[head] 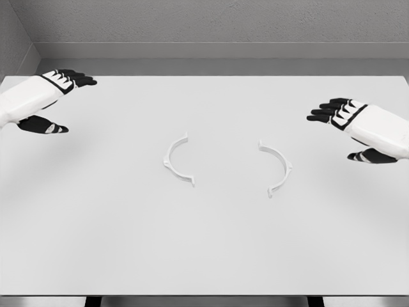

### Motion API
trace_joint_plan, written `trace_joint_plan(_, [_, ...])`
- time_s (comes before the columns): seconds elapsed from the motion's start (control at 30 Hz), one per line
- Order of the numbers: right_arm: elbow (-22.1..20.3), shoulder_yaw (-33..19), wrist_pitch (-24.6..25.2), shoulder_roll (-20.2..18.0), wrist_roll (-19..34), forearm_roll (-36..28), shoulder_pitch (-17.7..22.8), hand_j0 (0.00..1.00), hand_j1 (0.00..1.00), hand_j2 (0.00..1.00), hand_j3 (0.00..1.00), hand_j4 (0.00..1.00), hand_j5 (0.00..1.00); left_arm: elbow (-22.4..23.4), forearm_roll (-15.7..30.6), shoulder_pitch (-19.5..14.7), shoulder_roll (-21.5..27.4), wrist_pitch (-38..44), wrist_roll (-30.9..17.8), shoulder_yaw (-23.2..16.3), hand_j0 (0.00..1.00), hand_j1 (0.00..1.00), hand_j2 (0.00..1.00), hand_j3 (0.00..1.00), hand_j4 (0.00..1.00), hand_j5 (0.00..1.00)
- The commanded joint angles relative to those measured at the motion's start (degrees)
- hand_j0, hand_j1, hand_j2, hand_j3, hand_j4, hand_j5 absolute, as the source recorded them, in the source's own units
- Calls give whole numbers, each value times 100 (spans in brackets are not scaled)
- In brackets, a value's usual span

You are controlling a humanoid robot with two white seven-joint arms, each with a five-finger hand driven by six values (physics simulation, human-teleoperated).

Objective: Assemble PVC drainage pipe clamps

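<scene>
White plastic clamp halves lie mid-table, well apart, open sides facing. Left half lies inward of left hand; right half inward of right hand. Both hands hover, fingers extended, holding nothing; right hand nearer.

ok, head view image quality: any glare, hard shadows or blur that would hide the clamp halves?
Head view: flat, even light, no glare; the table is near white, so the left half and right half stand out only weakly, by thin soft shadows along their edges; the render is sharp throughout; both the left hand and right hand hang open, casting faint diffuse shadows.
</scene>
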Motion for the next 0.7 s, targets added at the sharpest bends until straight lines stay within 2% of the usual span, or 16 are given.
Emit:
trace_joint_plan(0.0, [23,43,13,36,70,-14,9,100,100,100,100,100,100,30,40,0,19,7,-10,0,100,100,100,100,100,100])
trace_joint_plan(0.07, [129,43,13,45,52,-58,0,100,100,100,100,100,100,39,40,-18,-25,7,-62,9,100,100,100,100,100,100])
trace_joint_plan(0.2, [700,61,13,62,-18,-67,-53,100,100,100,100,100,100,57,23,-18,-43,7,-221,9,100,100,100,100,100,100])
trace_joint_plan(0.27, [718,131,13,141,79,91,-228,100,100,100,100,100,100,65,-109,-26,-175,7,-230,18,100,100,100,100,100,100])
trace_joint_plan(0.33, [972,394,13,466,149,443,-562,100,100,100,100,100,100,74,-118,-26,-201,7,-230,0,100,100,100,100,100,100])
trace_joint_plan(0.37, [1078,517,13,756,272,522,-685,97,97,97,97,97,97,74,-144,-26,-280,7,-238,0,100,100,100,100,100,100])
trace_joint_plan(0.47, [1201,720,13,1011,281,733,-923,91,91,91,91,91,91,232,-373,-26,-500,7,-256,0,100,100,100,100,100,100])
trace_joint_plan(0.53, [1482,729,13,1380,281,1076,-1072,91,91,91,91,91,91,311,-531,-26,-649,7,-256,0,100,100,100,100,100,100])
trace_joint_plan(0.67, [1526,676,13,1583,272,1076,-1072,92,92,92,92,92,92,347,-698,-26,-790,7,-265,-17,100,100,100,100,100,100])
